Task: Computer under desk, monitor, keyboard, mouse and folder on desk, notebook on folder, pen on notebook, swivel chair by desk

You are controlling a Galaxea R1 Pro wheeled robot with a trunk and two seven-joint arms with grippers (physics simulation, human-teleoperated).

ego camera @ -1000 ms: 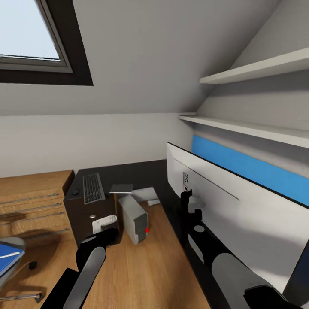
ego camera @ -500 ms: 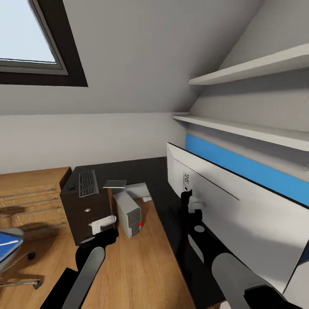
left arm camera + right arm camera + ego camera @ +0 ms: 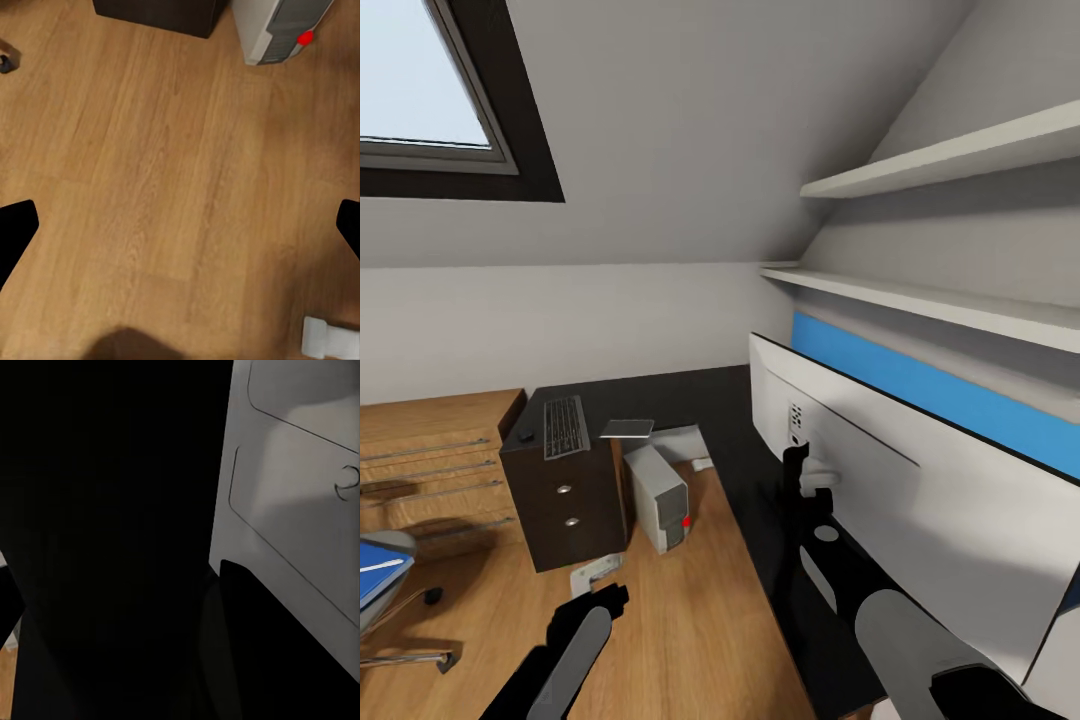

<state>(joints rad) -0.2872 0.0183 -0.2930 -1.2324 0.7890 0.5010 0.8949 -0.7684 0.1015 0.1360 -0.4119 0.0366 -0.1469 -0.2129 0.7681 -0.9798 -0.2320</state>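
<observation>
Evidently the step in hand concerns the wide flat monitor with a white back panel, which is held up by the right gripper in front of the glossy black tabletop with its back to the robot; the right gripper is up against that back, near the ports, and just where its jaws are closed on it I cannot tell, since the right wrist view gives little beyond darkness and the white panel. The left gripper hangs low over the oak plank floor, its jaws spread wide with nothing between them; the light grey tower computer with a red light stands on the floor just beside the dark brown drawer unit. On the far end of the tabletop lie the dark flat keyboard, the tiny black mouse just beside it, and the thin grey notebook; the bright blue folder is well apart, at the view's left edge. To do this well, I judge, any shift of the monitor should be slow and level, its foot set down wholly on the tabletop; the left arm should stay off the tower.
</observation>
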